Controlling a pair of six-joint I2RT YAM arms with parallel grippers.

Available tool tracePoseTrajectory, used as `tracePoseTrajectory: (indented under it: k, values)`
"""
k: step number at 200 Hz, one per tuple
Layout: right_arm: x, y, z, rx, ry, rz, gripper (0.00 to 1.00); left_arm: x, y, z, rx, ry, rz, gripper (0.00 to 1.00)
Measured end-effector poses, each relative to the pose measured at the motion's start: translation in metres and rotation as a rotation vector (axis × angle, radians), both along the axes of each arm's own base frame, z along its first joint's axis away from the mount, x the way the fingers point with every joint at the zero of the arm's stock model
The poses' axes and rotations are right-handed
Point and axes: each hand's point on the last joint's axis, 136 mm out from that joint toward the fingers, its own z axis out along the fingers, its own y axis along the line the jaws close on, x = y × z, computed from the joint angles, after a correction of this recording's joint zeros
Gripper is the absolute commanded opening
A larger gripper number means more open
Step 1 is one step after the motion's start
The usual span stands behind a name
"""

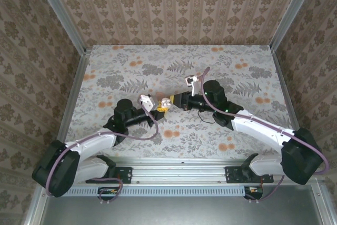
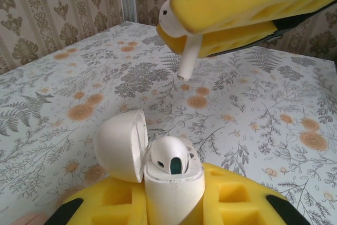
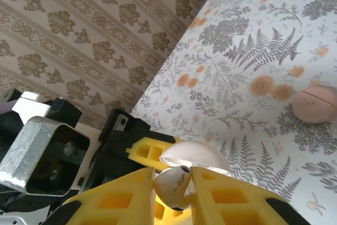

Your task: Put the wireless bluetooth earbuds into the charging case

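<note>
Left arm [image 1: 89, 146]: It comes from the near left corner and bends in to the middle of the table [image 1: 131, 61].
Left gripper [image 1: 158, 108]: Its yellow fingers [image 2: 105, 201] squeeze the charging case from both sides and hold it up off the table.
Right arm [image 1: 263, 127]: It comes from the near right corner and reaches left and far, to meet the left arm in the middle.
Right gripper [image 3: 172, 180]: Its two yellow fingers are clenched on the held earbud. It sits just to the right of the left gripper, tip to tip.
Charging case [image 2: 174, 188]: White. It stands upright between the left fingers, in the middle of the table.
Lid [image 2: 121, 151]: It is swung open and leans out to the far side of the case's mouth.
Seated earbud [image 2: 171, 156]: It sits in the case with its round white top poking out.
Held earbud [image 2: 187, 56]: The right fingers pinch its round head. Its thin stem hangs out and points down. In the left wrist view it is above the case and a bit farther off, not touching it. In the right wrist view the open lid sits right behind it.
Pink disc [image 3: 315, 104]: Round and salmon-pink. It lies flat on the flowery table, well apart from both grippers.
Walls [image 1: 174, 3]: Patterned paper on the left, far and right sides.
Count: two arms, two grippers, two earbuds, one case, one pink disc.
</note>
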Motion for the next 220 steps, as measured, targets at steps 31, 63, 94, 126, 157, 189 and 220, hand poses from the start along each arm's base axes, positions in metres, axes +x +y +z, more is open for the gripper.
tracePoseTrajectory:
  k: [31,63,94,126,157,189,220]
  values:
    - [-0.004,0.006,0.002,0.017,0.000,0.017,0.23,0.001,0.001,0.005,-0.007,-0.014,0.014,0.09]
    - [-0.005,0.011,-0.003,0.020,0.019,0.032,0.23,0.001,0.002,0.009,-0.014,-0.026,0.018,0.09]
    - [-0.006,0.015,-0.011,0.013,0.039,0.041,0.23,0.001,0.003,0.013,-0.022,-0.039,0.024,0.09]
    - [-0.005,0.017,-0.011,0.018,0.034,0.042,0.23,0.002,0.004,0.014,-0.022,-0.041,0.029,0.09]
    - [-0.004,0.018,-0.009,0.025,0.025,0.041,0.23,0.001,0.004,0.016,-0.025,-0.045,0.030,0.09]
    - [-0.004,0.018,-0.008,0.028,0.022,0.042,0.23,0.002,0.005,0.017,-0.027,-0.047,0.032,0.09]
    - [-0.003,0.018,-0.006,0.036,0.020,0.041,0.23,0.001,0.005,0.018,-0.029,-0.050,0.032,0.09]
